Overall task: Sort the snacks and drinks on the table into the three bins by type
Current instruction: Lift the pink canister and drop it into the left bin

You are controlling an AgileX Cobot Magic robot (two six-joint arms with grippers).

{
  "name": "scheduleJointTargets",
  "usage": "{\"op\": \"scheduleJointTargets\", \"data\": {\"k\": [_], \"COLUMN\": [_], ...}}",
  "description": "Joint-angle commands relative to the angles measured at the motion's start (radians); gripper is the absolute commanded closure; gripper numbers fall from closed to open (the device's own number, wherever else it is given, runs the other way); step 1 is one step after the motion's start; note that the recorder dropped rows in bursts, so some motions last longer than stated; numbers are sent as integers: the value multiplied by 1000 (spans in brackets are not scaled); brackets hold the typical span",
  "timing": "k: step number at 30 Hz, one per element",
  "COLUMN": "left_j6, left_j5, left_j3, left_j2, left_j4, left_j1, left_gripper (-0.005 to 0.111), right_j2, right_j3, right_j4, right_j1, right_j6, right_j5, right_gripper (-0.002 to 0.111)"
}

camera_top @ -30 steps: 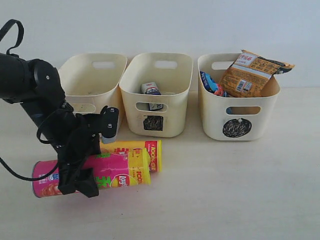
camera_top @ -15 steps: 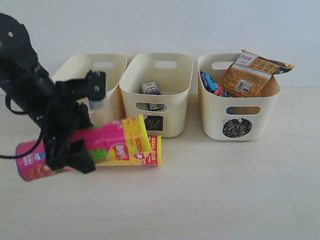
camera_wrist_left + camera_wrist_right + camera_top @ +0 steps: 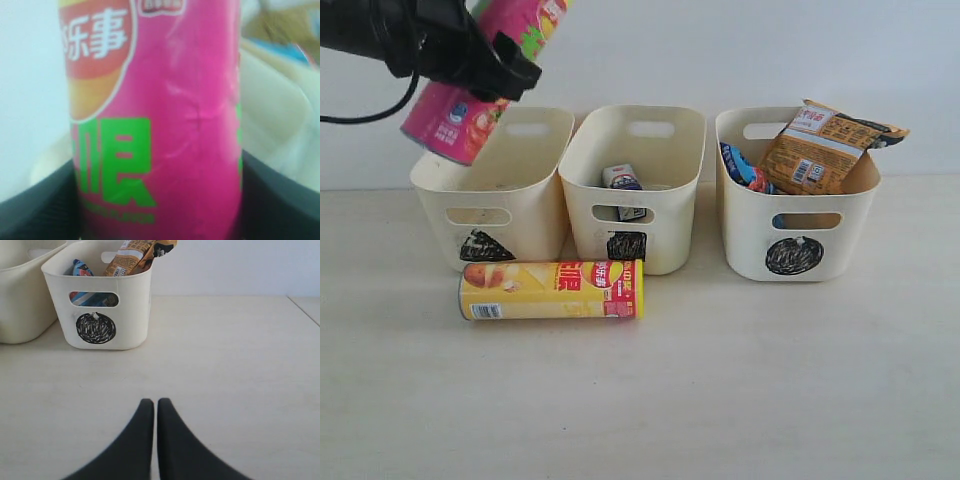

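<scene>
My left gripper (image 3: 480,55) is shut on the pink chip tube (image 3: 455,120), held tilted high above the triangle bin (image 3: 535,180). In the left wrist view the pink tube (image 3: 190,125) fills the frame between the black fingers (image 3: 40,210). The yellow chip tube (image 3: 552,290) lies on its side on the table (image 3: 770,380) in front of the triangle and square bins. A white and blue carton (image 3: 621,178) sits in the square bin (image 3: 670,200). The circle bin (image 3: 850,215) holds the orange-brown packet (image 3: 825,145) and the blue packet (image 3: 740,165). My right gripper (image 3: 154,402) is shut and empty above bare table.
The three bins stand in a row against the white back wall. In the right wrist view the circle bin (image 3: 125,300) is ahead and to one side of the shut fingers. The table's edge (image 3: 302,307) shows at the far corner.
The left gripper has lifted the pink tube off the table, from beside the yellow tube up to above the triangle bin. The yellow tube now lies fully in view. The right gripper is unchanged.
</scene>
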Motion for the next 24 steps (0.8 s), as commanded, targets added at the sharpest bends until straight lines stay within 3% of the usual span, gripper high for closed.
{"op": "scheduleJointTargets", "data": {"k": [1, 14, 24], "left_j6": [-94, -253, -251], "left_j5": [-98, -74, -57], "left_j3": [-72, -373, -492], "left_j2": [84, 429, 581], "left_j4": [-4, -4, 3], "left_j1": [56, 147, 152], "left_gripper": [103, 103, 103], "right_j2": [-5, -5, -5], "right_j3": [4, 4, 4], "right_j4": [-1, -1, -1], "right_j1": [-3, -3, -3], "right_j6": [-7, 0, 0], "right_j5": [-6, -6, -6], "right_gripper": [108, 108, 108]}}
